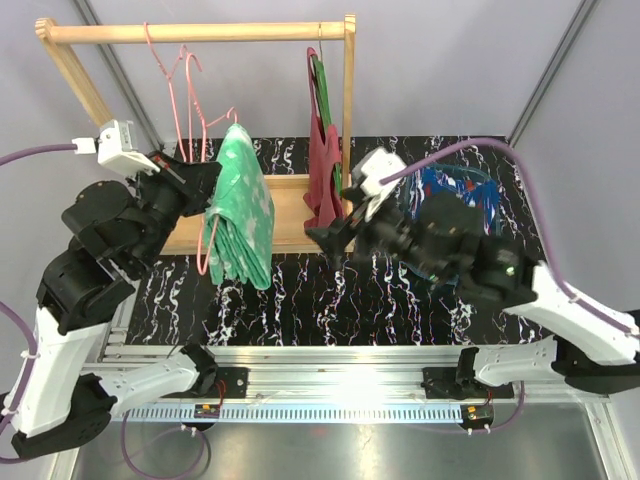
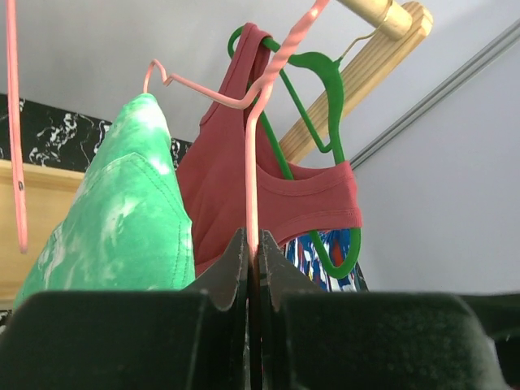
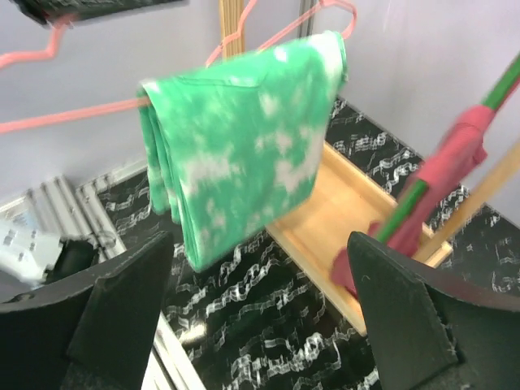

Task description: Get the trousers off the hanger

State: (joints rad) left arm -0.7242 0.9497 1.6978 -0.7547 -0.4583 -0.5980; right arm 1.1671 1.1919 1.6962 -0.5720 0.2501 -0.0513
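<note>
The green trousers (image 1: pixel 240 215), mottled with white, hang folded over a pink hanger (image 1: pixel 207 245). My left gripper (image 1: pixel 198 192) is shut on that hanger's wire and holds it in front of the wooden rack. In the left wrist view the jaws (image 2: pixel 253 244) pinch the pink wire (image 2: pixel 252 162), with the green trousers (image 2: pixel 122 227) to the left. A blue cloth lies in a basket at the back right, partly behind my right arm. My right gripper (image 1: pixel 335 248) is open and empty, to the right of the green trousers (image 3: pixel 244 146) and apart from them.
A wooden rack (image 1: pixel 200 33) stands at the back on a wooden base (image 3: pixel 357 227). Pink hangers (image 1: pixel 185 100) hang from its rod. A red top (image 1: pixel 322 170) on a green hanger (image 2: pixel 325 97) hangs at the rack's right end, close to my right gripper. The table (image 1: pixel 300 300) is black marbled.
</note>
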